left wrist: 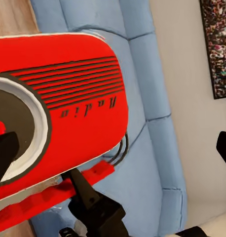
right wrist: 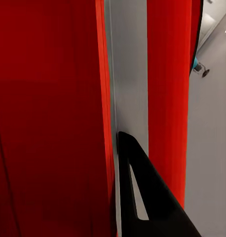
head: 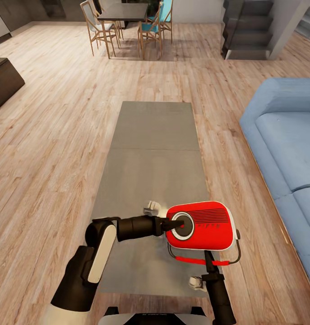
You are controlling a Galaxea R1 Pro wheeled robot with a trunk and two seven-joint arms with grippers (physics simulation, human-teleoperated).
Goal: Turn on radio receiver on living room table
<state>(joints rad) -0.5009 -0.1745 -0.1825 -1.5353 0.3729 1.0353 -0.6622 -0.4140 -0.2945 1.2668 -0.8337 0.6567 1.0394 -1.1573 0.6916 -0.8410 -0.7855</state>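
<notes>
Living rm, wood-plank floor (head: 46, 149): bright-red radio receiver (head: 204, 225) held up in the air by R gripper above near end of long grey-brown coffee table (head: 155, 135), close to its R edge, dial toward L arm, slatted grille (head: 211, 213) on far half of face, thin red handle (head: 201, 261) w/ dark wire loops along the near side. L gripper (head: 178, 224) reaching in from L, black fingertip on the round white-ringed dial (head: 183, 225); from L wrist cam, one dark finger (left wrist: 3, 154) resting on dial face, other finger (left wrist: 224, 148) well apart at opposite edge, so jaws spread wide, nothing clamped between them. R gripper (head: 208, 258) coming up from near edge, finger at the handle, just beside radio's near side; from R wrist cam, one black finger (right wrist: 142, 197) lying in the grey gap between red body and red handle strip; second finger not visible, so opening can't be told. "Radio" script legible under grille in L wrist cam. Blue sofa (head: 285, 149) along R of table; crowd-pattern framed picture (left wrist: 216, 47) on pale wall behind it. Far bkgd: dark dining table (head: 123, 11) w/ wooden chairs (head: 97, 27), dark staircase (head: 247, 27) at R, dark low cabinet (head: 3, 81) at L.
</notes>
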